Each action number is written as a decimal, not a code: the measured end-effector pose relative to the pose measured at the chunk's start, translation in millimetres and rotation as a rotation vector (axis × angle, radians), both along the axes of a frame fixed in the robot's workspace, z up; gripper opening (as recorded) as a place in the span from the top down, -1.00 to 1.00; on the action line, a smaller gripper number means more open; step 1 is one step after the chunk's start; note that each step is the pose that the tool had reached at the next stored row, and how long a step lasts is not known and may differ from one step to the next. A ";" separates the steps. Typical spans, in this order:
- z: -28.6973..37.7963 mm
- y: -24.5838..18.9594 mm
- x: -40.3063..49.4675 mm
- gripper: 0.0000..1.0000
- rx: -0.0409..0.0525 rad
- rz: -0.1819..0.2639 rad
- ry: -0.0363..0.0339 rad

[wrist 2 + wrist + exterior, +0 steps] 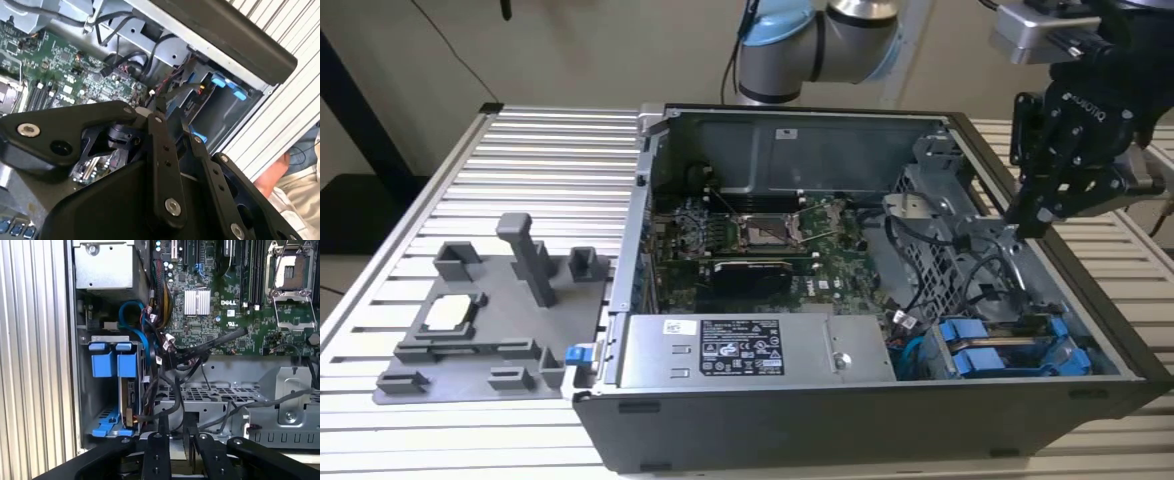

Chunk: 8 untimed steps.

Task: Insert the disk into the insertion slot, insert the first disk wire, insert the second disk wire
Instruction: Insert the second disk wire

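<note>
The disk (129, 390) stands edge-up in the insertion slot (86, 390) at the corner of the open computer case. Its blue tab (126, 364) sits beside a second blue-ended carrier (102, 363). Both carriers also show in the exterior view (998, 352) and in the second wrist view (226, 84). Loose black and coloured wires (165, 357) hang between the slot and the perforated cage (215, 392). My gripper (176, 432) hovers over the cage edge next to these wires, above the case's side wall (1027, 222). Its fingers (163, 427) stand a narrow gap apart, with nothing clearly between them.
The motherboard (754, 235) fills the middle of the case, and the silver labelled power-supply box (747, 350) lies along its front. A grey plastic fixture (487, 310) sits on the slatted table at the exterior view's left. Part of a person (280, 182) shows beyond the table edge.
</note>
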State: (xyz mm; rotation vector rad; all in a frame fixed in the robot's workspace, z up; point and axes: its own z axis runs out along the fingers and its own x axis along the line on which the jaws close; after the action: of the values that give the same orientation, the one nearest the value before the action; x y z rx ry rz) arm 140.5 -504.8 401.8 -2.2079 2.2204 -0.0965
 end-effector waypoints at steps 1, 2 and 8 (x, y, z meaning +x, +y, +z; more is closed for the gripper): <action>-0.2 0.3 -4.1 0.47 -0.0002 0.000 -0.0001; -0.6 1.0 -8.7 0.47 -0.0004 0.000 -0.0005; -3.0 4.5 -33.6 0.47 -0.0115 0.000 -0.0021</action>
State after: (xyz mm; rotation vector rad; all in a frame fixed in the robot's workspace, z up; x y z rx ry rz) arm 106.9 -500.3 398.8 -2.2125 2.2244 -0.1119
